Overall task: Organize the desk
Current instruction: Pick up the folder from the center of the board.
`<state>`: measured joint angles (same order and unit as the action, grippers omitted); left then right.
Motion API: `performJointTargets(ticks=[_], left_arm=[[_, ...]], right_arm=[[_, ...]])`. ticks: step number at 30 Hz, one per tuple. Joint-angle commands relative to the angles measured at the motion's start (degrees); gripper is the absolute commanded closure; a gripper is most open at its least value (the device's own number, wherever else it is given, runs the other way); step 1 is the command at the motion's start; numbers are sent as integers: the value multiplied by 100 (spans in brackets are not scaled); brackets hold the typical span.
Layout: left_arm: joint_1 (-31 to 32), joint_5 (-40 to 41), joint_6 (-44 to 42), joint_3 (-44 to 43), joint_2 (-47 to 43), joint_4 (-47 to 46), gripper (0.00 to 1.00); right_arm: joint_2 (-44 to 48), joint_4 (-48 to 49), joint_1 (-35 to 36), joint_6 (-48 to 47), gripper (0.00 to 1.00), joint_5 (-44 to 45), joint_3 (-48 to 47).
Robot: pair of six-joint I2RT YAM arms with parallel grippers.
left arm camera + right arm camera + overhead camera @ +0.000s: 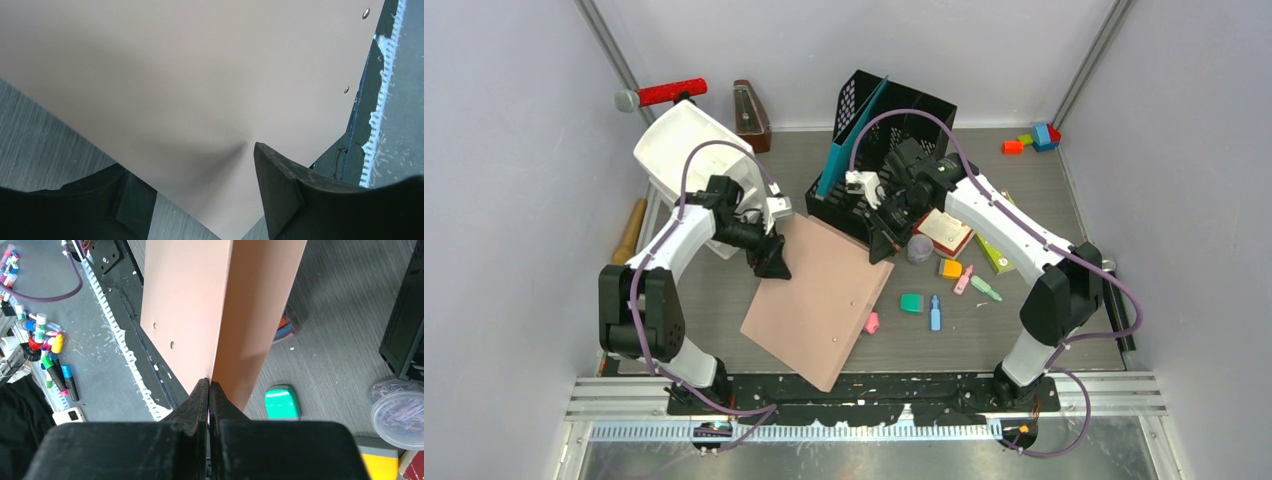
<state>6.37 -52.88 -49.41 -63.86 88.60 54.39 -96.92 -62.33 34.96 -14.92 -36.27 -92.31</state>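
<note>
Stretching back from the rail [864, 400] at the near edge, the grey wood-grain worktop [994, 345] lies beneath a tan folder [819, 300]. At the folder's left edge the left pincer [772, 262] hovers with its jaws apart. At the folder's far corner the right pincer [879, 240] pinches it tight. Behind the folder stands a black file rack [904, 120].

A: The pink folder [200, 75] — how far does it run?
B: Cut off at the top and left edges; it hides most of the counter [40, 135] beneath; in the right wrist view the paper-clip tub [400, 410] is clipped too — right edge.
</note>
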Motion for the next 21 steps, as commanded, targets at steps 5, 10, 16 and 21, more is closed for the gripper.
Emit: performJointTargets(ticks=[5,10,16,21], left_arm=[[-22,-109,36,-229,-114,121,62],[-21,115,76,-460,-72,284,88],[-22,358,39,-672,-195,534,100],[-22,477,12,-716,-547,620,100]], right_arm=[[317,235,19,-87,100,-14,-58],[293,186,58,-62,98,79,-155],[303,2,63,-16,68,330,-426],[414,-43,63,150,27,848,-721]])
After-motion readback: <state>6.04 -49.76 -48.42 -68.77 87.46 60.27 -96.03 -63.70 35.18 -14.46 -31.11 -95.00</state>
